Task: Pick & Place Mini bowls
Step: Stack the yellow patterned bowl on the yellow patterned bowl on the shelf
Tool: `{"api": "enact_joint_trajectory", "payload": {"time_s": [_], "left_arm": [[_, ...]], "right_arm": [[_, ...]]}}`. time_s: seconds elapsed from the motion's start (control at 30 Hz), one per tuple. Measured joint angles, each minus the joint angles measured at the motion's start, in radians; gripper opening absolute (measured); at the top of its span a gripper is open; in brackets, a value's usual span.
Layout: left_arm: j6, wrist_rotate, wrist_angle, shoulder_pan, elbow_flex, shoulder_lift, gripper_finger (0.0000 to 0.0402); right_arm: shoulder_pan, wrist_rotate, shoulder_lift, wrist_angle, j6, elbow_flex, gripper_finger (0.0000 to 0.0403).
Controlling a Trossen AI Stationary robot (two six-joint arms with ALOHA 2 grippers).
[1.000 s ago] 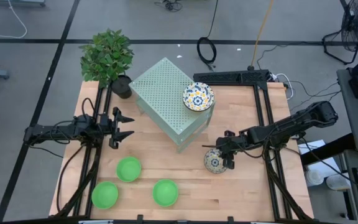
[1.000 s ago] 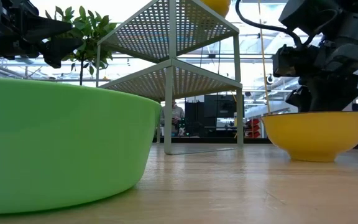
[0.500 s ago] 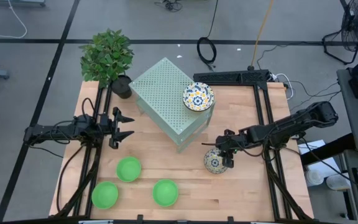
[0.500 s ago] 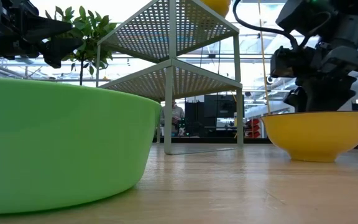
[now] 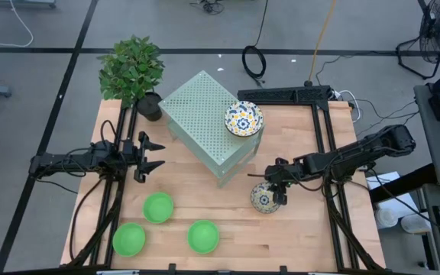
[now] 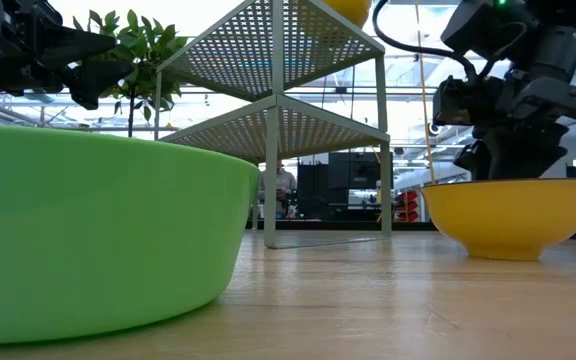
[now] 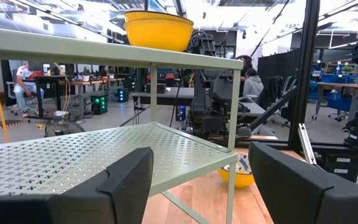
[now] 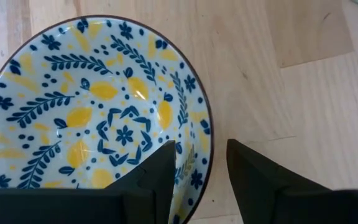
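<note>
The right gripper [image 5: 280, 191] is sitting at the 4 o'clock area of the worktop [image 5: 304, 237], straddling the rim of a patterned bowl [image 5: 265, 198]. In the right wrist view, one finger is lying inside the bowl [image 8: 92, 118] and the other outside its rim; the jaws are partly closed around that rim. Whether they are already gripping cannot be told.

Compared with a second ago, almost nothing is changing: the bowl is resting in the same spot and the jaws are holding the same width. Judgement: the grasp is settling and the lift is not yet started.

A second patterned bowl [image 5: 244, 118] is sitting on top of the perforated shelf [image 5: 197, 107] at 12 o'clock. Three green bowls [image 5: 158, 207] are resting at 7 o'clock.

The left gripper [image 5: 157, 154] is waiting at 9 o'clock, jaws released and holding nothing.
</note>
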State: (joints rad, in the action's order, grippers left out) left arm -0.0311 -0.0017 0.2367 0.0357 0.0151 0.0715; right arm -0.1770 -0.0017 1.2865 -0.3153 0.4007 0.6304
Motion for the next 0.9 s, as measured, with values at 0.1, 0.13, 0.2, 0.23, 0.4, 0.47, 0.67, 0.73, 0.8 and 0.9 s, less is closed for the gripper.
{"api": "enact_joint_trajectory", "payload": {"time_s": [0.1,0.13,0.2,0.23,0.4,0.47,0.67,0.73,0.8,0.9], "left_arm": [[0.0,0.0,0.0,0.0,0.0,0.0,0.0269],[0.0,0.0,0.0,0.0,0.0,0.0,0.0269],[0.0,0.0,0.0,0.0,0.0,0.0,0.0269],[0.0,0.0,0.0,0.0,0.0,0.0,0.0269],[0.0,0.0,0.0,0.0,0.0,0.0,0.0269],[0.0,0.0,0.0,0.0,0.0,0.0,0.0269],[0.0,0.0,0.0,0.0,0.0,0.0,0.0269],[0.0,0.0,0.0,0.0,0.0,0.0,0.0269],[0.0,0.0,0.0,0.0,0.0,0.0,0.0269],[0.0,0.0,0.0,0.0,0.0,0.0,0.0269]], "right_arm": [[0.001,0.0,0.0,0.0,0.0,0.0,0.013],[0.001,0.0,0.0,0.0,0.0,0.0,0.013],[0.001,0.0,0.0,0.001,-0.001,0.0,0.013],[0.001,0.0,0.0,0.001,-0.001,0.0,0.013],[0.001,0.0,0.0,0.001,-0.019,0.0,0.013],[0.001,0.0,0.0,0.001,-0.02,0.0,0.013],[0.001,0.0,0.0,0.001,-0.021,0.0,0.013],[0.001,0.0,0.0,0.001,-0.022,0.0,0.013],[0.001,0.0,0.0,0.003,-0.027,0.0,0.013],[0.001,0.0,0.0,0.01,-0.028,0.0,0.013]]}}
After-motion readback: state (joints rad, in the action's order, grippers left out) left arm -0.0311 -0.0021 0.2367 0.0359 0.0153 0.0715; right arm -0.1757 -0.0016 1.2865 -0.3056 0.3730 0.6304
